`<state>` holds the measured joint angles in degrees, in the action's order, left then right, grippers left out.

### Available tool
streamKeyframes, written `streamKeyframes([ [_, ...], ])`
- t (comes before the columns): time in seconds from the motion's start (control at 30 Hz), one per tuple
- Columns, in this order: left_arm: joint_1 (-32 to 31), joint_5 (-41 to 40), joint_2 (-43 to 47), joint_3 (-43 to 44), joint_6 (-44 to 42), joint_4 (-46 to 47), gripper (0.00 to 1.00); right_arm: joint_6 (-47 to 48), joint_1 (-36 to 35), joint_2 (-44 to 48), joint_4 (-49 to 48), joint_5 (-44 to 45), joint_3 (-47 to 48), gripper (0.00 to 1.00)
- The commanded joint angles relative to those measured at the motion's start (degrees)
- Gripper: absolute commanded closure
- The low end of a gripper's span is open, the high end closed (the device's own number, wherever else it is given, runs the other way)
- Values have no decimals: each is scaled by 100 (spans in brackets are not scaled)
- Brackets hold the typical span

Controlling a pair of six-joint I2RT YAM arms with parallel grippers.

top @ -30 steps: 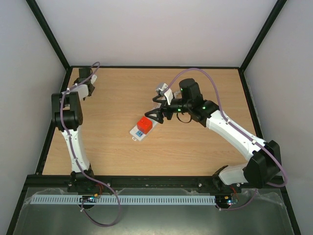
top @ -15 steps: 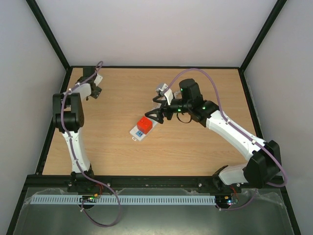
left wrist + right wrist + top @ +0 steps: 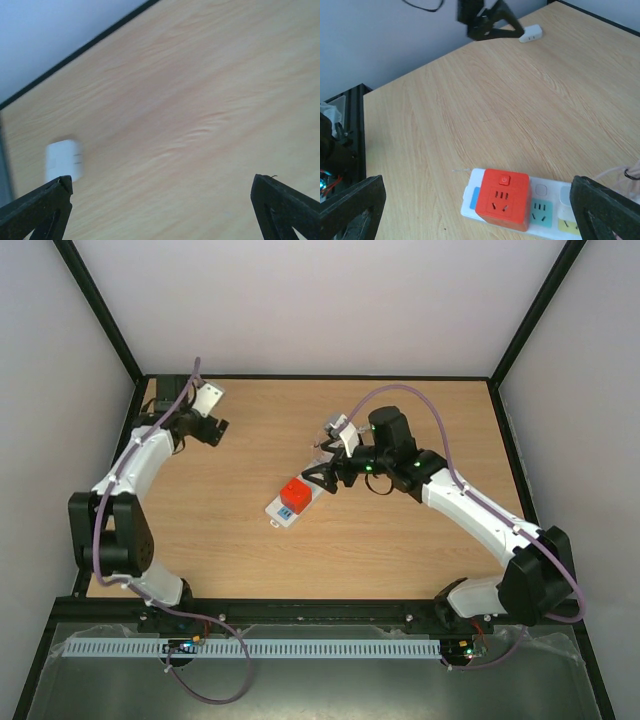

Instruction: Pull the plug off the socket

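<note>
The right gripper point(image 3: 317, 478) is wide open and holds nothing, just above the white socket point(image 3: 542, 210). The red plug point(image 3: 294, 493) sits in the socket at the gripper's 8 o'clock, mid-table point(image 3: 400, 550). The left gripper point(image 3: 210, 429), open too, hangs at 10 o'clock.

The plug point(image 3: 294, 493) sits on the socket point(image 3: 282, 513), toward its near-left end, just left of my right pincer point(image 3: 315, 480). My left pincer point(image 3: 212, 430) hangs far back-left, beside an adapter point(image 3: 530, 34).

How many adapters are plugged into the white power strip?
1: the red cube adapter sits near one end of the power strip. The other end is covered by the right gripper, so another may be hidden.
</note>
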<state>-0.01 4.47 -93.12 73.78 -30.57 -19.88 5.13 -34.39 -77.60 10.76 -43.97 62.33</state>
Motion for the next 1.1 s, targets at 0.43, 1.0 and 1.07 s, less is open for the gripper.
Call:
streamKeyframes([
  [0.43, -2208, 1836, 1389, -1513, 1640, -643, 0, -390, 393, 537, -723, 371, -612, 2],
  [1.0, -3455, 897, 729, -1793, 2113, -269, 0, -606, 548, 694, -977, 459, -848, 2],
  [1.07, -3601, 664, 638, -1793, 2116, -197, 0, -601, 550, 702, -985, 470, -868, 2],
])
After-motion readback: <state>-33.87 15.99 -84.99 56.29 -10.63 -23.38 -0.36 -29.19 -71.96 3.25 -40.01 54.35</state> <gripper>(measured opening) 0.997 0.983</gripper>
